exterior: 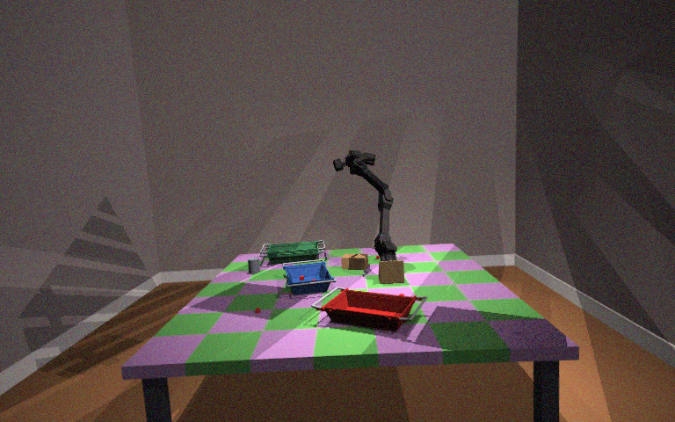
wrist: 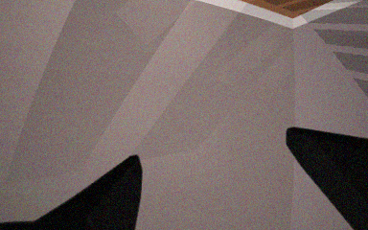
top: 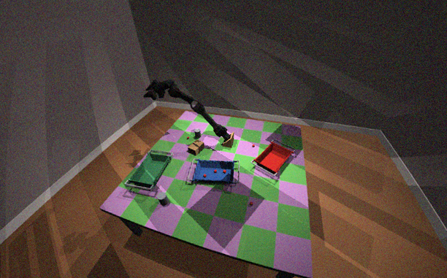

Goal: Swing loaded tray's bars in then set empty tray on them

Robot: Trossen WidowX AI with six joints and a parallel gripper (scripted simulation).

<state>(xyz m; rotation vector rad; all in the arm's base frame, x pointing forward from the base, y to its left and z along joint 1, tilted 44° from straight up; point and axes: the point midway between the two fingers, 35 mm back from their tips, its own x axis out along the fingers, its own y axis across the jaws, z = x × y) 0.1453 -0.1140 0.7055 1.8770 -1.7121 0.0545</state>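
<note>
The blue tray (top: 208,164) (exterior: 308,287) stands mid-table with red blocks inside; three show in the top view. Its far wire bar (exterior: 302,262) and near wire bar (exterior: 310,281) stand out at its two ends. A green tray (top: 150,169) (exterior: 293,258) lies to its left in the top view, and a red tray (top: 273,158) (exterior: 363,316) to its right. Both look empty and have wire bars too; the red tray's stand out at its ends. My gripper (top: 148,90) (exterior: 353,160) (wrist: 214,143) is open and empty, raised high away from the trays. The wrist view shows its two fingers wide apart against the wall.
A brown box (top: 195,148) (exterior: 358,262) and an upright tan block (top: 228,140) (exterior: 391,272) stand near the arm's base. One grey cylinder (top: 163,199) (exterior: 253,265) is beside the green tray, another cylinder (top: 197,133) behind the box. Loose red blocks lie on the table, one block (top: 251,203) (exterior: 257,309) near its front.
</note>
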